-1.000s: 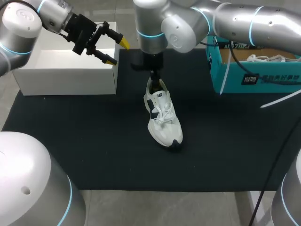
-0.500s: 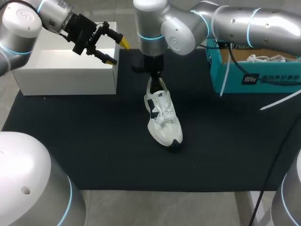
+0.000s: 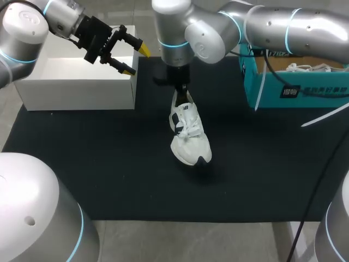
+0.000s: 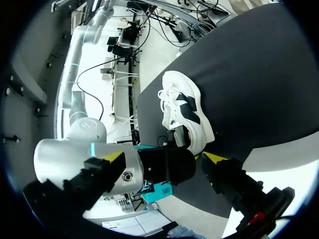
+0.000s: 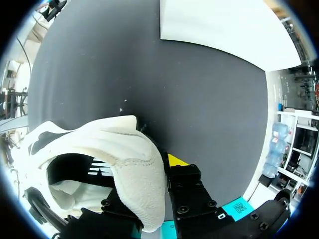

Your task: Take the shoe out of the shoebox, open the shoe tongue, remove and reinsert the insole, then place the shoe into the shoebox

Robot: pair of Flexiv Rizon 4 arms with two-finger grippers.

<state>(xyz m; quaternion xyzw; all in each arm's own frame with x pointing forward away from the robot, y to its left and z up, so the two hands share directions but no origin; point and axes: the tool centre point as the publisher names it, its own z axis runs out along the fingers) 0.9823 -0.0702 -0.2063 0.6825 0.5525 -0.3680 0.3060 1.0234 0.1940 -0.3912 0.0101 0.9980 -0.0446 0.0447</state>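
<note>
shoe [image 3: 188, 136] – white trainer w/ dark side patches, on the black mat [image 3: 109, 164] just right of the white box [image 3: 76, 87], off its near right corner. toe points away from the box wall & toward the robot, heel end is up under the right arm.

right gripper [image 3: 180, 90]: closed narrow on the shoe's heel collar. right wrist view shows the padded heel [image 5: 129, 144] pinched between the fingers, one finger inside the opening, the yellow-tipped one [image 5: 177, 160] outside behind the heel. judged reason: the heel rim is the stiffest part to pinch, and this grip leaves laces & tongue clear for the other arm. heel looks raised, toe low; can't tell if the toe touches the mat.

left gripper [image 3: 136, 60]: fingers spread wide, holding nothing, poised above the white box's right end, well apart from the shoe. judged reason: parked clear of the right arm, ready to come in on tongue or box. its wrist view looks across at the shoe [image 4: 185, 112] side-on.

teal box [image 3: 294, 90]: far right of the white box, across the mat, open top. which of the 2 is the shoebox – can't confirm.

insole: hidden, seating unknown.

risk: pinch covers a small area, so the shoe could swing or slip on a fast move.
</note>
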